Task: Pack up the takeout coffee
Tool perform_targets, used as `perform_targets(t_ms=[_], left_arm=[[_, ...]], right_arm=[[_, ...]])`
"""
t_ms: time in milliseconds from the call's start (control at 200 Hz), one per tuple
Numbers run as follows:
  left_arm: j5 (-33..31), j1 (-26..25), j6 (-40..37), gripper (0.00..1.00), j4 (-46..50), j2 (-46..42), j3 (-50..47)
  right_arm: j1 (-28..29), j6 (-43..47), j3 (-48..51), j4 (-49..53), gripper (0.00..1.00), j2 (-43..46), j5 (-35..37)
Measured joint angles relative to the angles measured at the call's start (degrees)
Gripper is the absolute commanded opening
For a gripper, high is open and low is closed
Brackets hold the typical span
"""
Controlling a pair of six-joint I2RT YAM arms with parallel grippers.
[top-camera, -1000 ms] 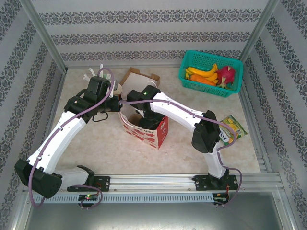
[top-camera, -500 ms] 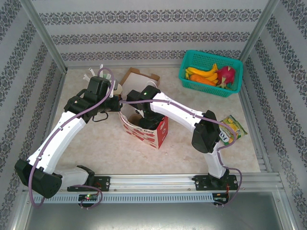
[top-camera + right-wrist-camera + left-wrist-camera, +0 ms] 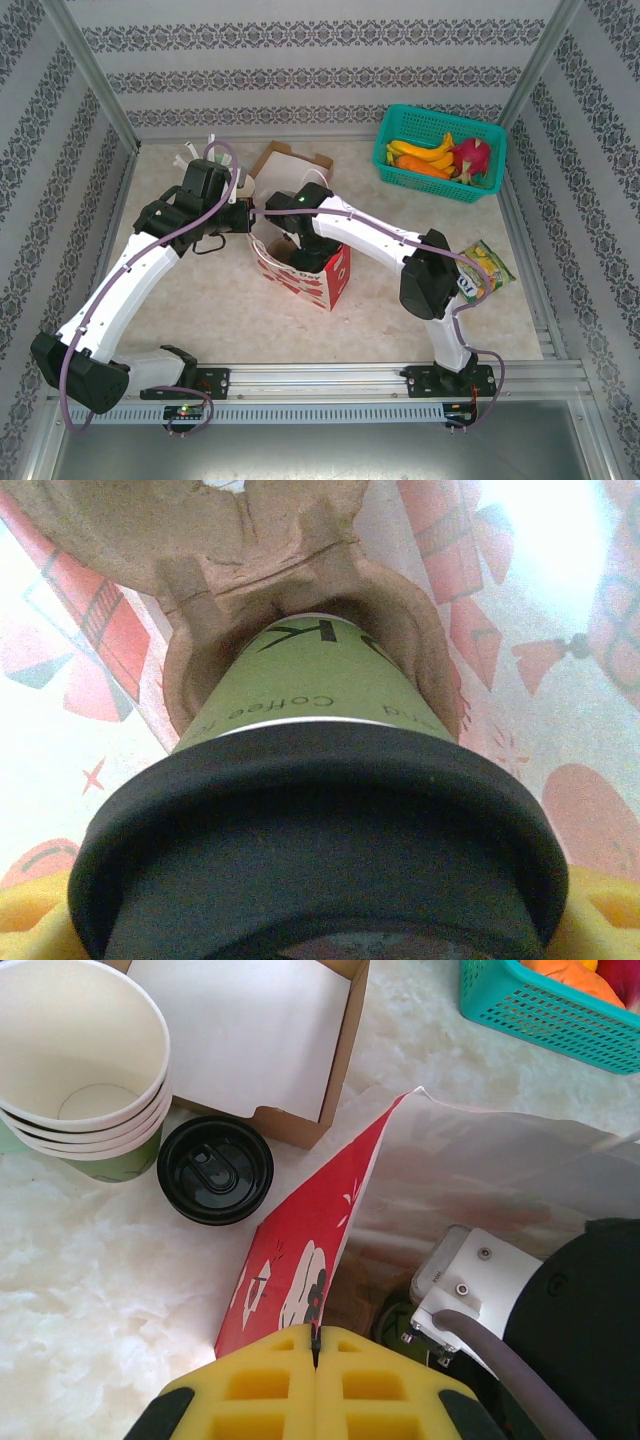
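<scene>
marble table (image 3: 200, 300), red bag (image 3: 310, 275), teal basket (image 3: 445, 114), snack packet (image 3: 485, 268)

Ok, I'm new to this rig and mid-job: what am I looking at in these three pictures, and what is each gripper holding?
These are two white robot arms, each ending in a yellow two-finger gripper. The wide picture looks down from above; the other two come from cameras on the wrists. The left gripper is shut on the rim of the red paper bag, holding it open. The right gripper reaches inside the bag, closed around the takeout coffee, a green cup with a black lid, seated in a brown pulp carrier. On the table are a stack of empty cups, a loose black lid, an open cardboard box, a teal basket of fruit and a snack packet.
</scene>
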State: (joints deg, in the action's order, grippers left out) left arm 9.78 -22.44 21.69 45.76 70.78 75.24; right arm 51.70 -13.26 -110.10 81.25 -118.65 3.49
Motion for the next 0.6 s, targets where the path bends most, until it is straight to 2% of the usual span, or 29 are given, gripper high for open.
perform_targets(t_ms=[600], left_arm=[[0.04, 0.0, 0.0, 0.0, 0.0, 0.0, 0.0]], right_arm=[[-0.61, 0.0, 1.86, -1.49, 0.52, 0.02, -0.57]])
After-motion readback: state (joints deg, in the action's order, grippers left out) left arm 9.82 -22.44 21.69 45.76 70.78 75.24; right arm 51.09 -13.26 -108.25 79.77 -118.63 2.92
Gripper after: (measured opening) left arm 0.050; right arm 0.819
